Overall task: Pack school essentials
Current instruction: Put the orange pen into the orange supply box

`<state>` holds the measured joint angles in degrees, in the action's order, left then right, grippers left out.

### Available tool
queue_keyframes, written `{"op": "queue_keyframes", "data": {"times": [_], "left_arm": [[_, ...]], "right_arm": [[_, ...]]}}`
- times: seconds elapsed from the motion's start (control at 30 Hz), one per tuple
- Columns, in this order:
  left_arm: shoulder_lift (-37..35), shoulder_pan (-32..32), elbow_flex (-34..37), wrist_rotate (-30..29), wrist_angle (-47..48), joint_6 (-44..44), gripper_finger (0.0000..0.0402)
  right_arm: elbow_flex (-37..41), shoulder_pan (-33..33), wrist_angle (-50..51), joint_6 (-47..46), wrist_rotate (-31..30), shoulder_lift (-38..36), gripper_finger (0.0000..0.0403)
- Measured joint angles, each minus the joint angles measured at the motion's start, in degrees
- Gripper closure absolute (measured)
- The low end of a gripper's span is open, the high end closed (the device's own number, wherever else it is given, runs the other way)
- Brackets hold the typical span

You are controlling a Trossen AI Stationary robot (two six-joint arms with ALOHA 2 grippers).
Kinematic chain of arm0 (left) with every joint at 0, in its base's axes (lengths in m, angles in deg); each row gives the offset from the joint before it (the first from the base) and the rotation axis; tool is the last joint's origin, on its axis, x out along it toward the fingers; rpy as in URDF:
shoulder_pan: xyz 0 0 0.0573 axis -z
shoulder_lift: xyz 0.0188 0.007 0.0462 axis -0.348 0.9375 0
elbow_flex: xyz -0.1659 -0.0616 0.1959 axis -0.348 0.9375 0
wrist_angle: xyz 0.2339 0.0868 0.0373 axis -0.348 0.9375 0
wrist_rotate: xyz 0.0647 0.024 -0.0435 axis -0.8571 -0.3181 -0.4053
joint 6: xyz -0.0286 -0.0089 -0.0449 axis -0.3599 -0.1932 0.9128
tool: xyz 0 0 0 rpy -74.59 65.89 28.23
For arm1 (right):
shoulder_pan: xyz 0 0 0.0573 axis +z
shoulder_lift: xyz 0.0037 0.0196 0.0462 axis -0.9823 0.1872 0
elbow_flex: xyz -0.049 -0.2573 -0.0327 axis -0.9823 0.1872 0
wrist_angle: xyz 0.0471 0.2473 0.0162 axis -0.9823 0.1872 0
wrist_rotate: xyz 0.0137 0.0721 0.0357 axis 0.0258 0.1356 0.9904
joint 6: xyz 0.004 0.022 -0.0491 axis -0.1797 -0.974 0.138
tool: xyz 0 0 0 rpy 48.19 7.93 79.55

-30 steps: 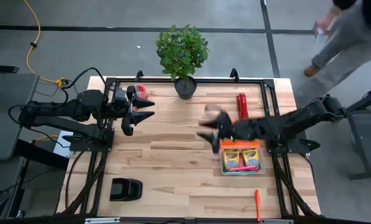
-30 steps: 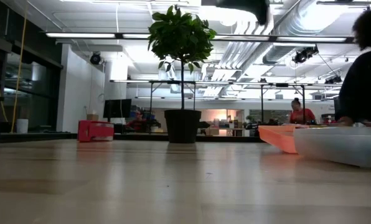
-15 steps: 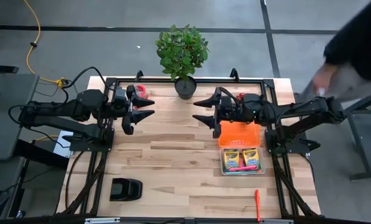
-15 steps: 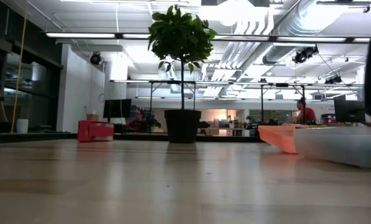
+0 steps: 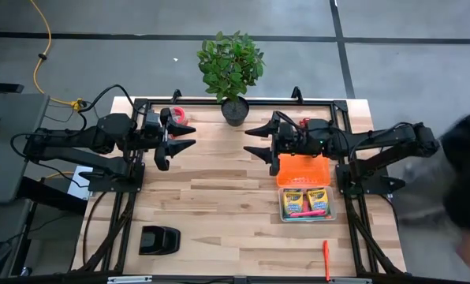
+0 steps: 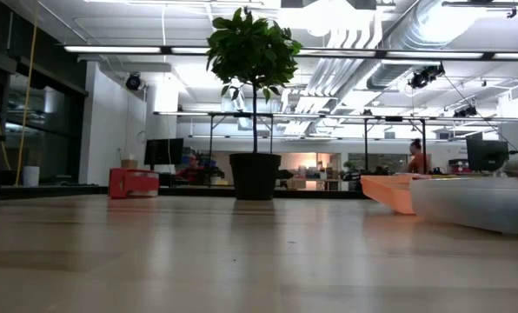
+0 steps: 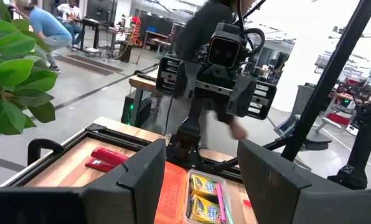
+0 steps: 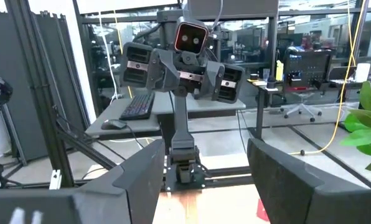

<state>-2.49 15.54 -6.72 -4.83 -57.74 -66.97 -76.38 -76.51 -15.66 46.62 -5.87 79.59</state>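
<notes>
A clear plastic container (image 5: pixel 306 204) rests flat on the table's right side. Two yellow-and-green crayon boxes (image 5: pixel 305 197) and a pink marker (image 5: pixel 307 213) lie in it, and they also show in the left wrist view (image 7: pixel 202 195). An orange lid (image 5: pixel 301 170) lies flat just beyond it. A red-orange marker (image 5: pixel 326 260) lies by the near edge. The blue pen and the eraser are out of view. My left gripper (image 5: pixel 185 138) hovers open over the table's far left. My right gripper (image 5: pixel 253 140) hovers open over the far middle, left of the orange lid.
A potted plant (image 5: pixel 233 71) stands at the far edge between the arms. A red tape roll (image 5: pixel 179 117) lies by the left gripper. A red stapler (image 5: pixel 306 132) sits partly under the right arm. A black object (image 5: pixel 159 240) sits near left. A person stands off the table's right.
My right gripper has swung from beside the orange lid toward the far edge and a little left, then held still there, open. The container and its contents have stayed put. A person has walked along the table's right side toward the near end.
</notes>
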Motion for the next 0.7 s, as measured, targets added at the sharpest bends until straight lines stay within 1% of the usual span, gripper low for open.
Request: {"op": "queue_keyframes", "data": {"times": [0.07,0.17,0.27,0.33,0.4,0.5,0.6,0.7], "left_arm": [[0.00,-0.04,0.00,-0.02,0.02,0.00,0.0213],[0.00,-0.02,0.00,-0.48,0.00,0.03,0.0213],[0.00,-0.02,0.00,-1.86,0.02,0.14,0.0213],[0.00,-0.04,0.00,-2.25,0.02,0.04,0.0213],[0.00,-0.04,0.00,-2.91,0.02,-0.22,0.0213],[0.00,-0.04,0.00,-3.10,0.02,-1.65,0.0213],[0.00,-0.04,0.00,-3.13,0.02,-1.92,0.0213],[0.00,-0.04,0.00,-3.12,0.04,-1.95,0.0213]], "right_arm": [[-0.02,0.00,0.50,-2.51,0.02,0.00,0.0181],[-0.07,0.11,6.21,-11.26,0.55,-0.02,0.0181],[-0.07,1.33,17.89,-21.55,5.45,-0.02,0.0180],[-0.07,3.35,27.91,-29.68,9.70,-0.02,0.0181],[-0.07,6.58,38.41,-38.01,12.16,-0.02,0.0181],[-0.04,13.84,51.88,-50.56,12.22,-0.02,0.0181],[-0.02,22.17,60.52,-66.48,11.51,-0.02,0.0181],[0.00,29.69,65.42,-86.99,10.47,-0.02,0.0181]]}}
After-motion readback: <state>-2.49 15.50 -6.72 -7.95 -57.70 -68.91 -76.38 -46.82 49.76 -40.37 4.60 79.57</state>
